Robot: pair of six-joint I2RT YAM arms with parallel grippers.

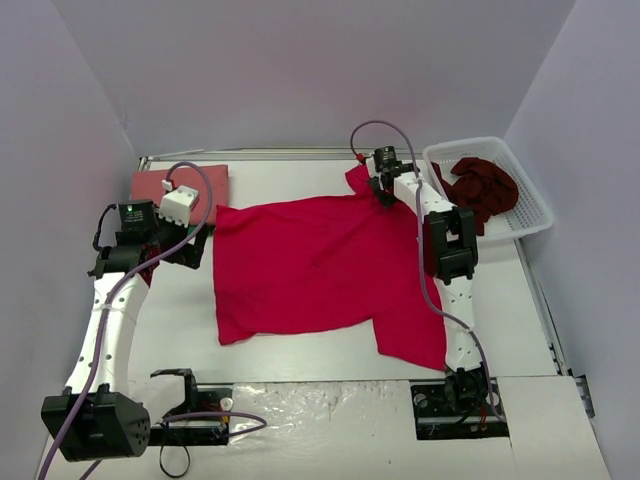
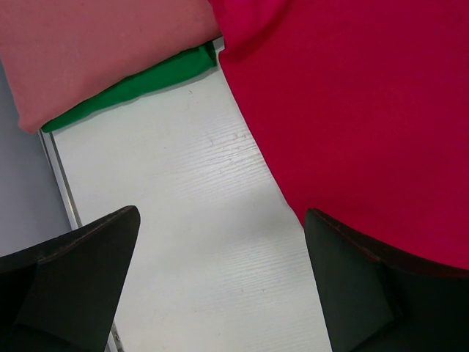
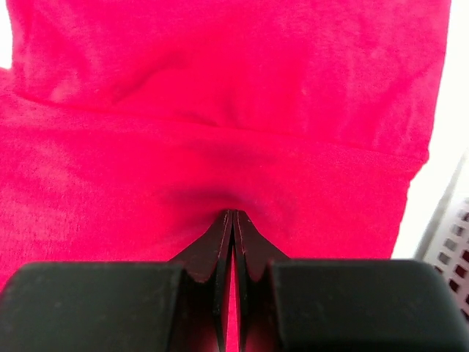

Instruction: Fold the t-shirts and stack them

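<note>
Status: right gripper [image 3: 233, 214] clamped shut on crimson t-shirt [image 1: 310, 265]; left gripper [image 2: 220, 271] wide open, holding nothing.
crimson t-shirt lies spread mid-tabletop [image 1: 300, 362], pinched at its far right part. left gripper hovers over bare surface beside its left edge. salmon t-shirt [image 1: 190, 180] folded at far left corner; maroon t-shirt [image 1: 485, 185] in basket [image 1: 530, 215], far right corner.
</note>
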